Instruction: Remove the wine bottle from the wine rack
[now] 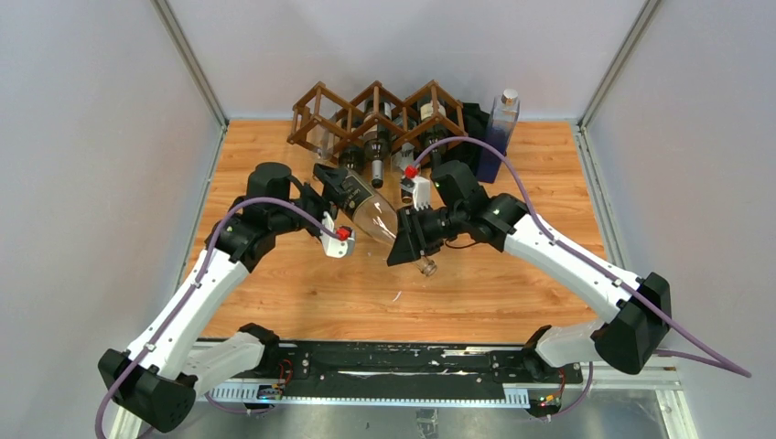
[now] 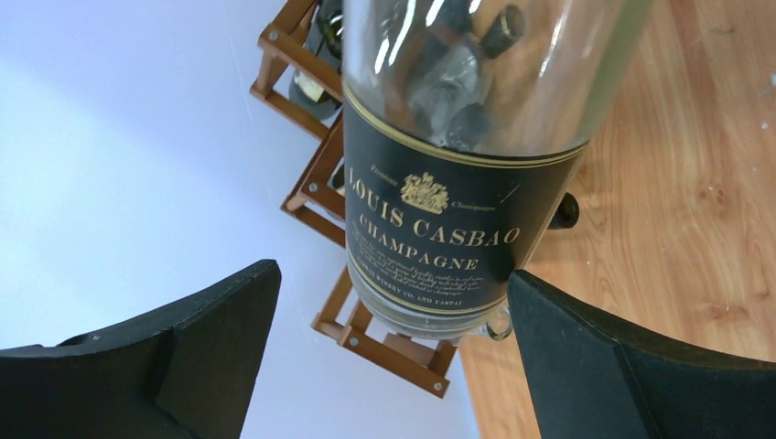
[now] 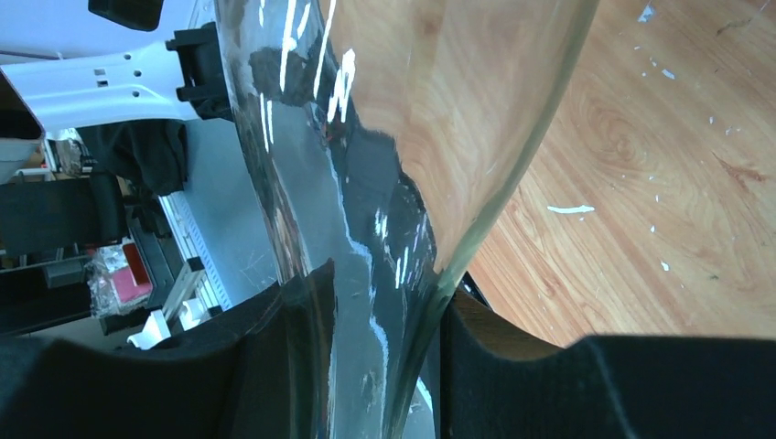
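With the bottle (image 1: 371,212) off the rack (image 1: 375,114) above the table (image 1: 302,293), neck pinched in the right jaws, left jaws wide astride its base, lower it slowly and level.

Overhead camera looks down — both wrist cameras crowd the bottle (image 2: 439,210).

Wooden tabletop (image 1: 302,297), pale grey walls (image 1: 91,137)
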`<action>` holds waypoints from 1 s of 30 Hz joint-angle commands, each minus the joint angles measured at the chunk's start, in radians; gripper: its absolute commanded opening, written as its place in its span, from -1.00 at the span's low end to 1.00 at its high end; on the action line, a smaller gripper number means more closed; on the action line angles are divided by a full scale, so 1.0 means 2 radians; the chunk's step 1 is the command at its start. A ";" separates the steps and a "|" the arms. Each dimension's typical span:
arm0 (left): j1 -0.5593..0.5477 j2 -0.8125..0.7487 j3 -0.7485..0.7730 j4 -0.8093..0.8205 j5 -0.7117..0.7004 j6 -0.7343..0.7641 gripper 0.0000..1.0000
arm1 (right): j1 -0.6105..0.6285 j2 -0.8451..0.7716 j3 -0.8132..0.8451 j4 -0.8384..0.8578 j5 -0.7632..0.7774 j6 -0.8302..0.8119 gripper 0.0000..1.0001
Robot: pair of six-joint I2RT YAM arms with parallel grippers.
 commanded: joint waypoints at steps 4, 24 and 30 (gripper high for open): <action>-0.023 -0.027 -0.018 -0.045 -0.003 0.100 1.00 | 0.048 -0.032 0.059 0.037 -0.025 -0.056 -1.00; -0.024 0.022 -0.015 -0.017 -0.010 -0.060 0.35 | 0.105 0.020 0.139 -0.063 0.048 -0.101 -0.57; -0.023 -0.034 -0.061 0.118 -0.007 -0.149 -1.00 | 0.105 0.032 0.162 -0.061 0.077 -0.109 0.71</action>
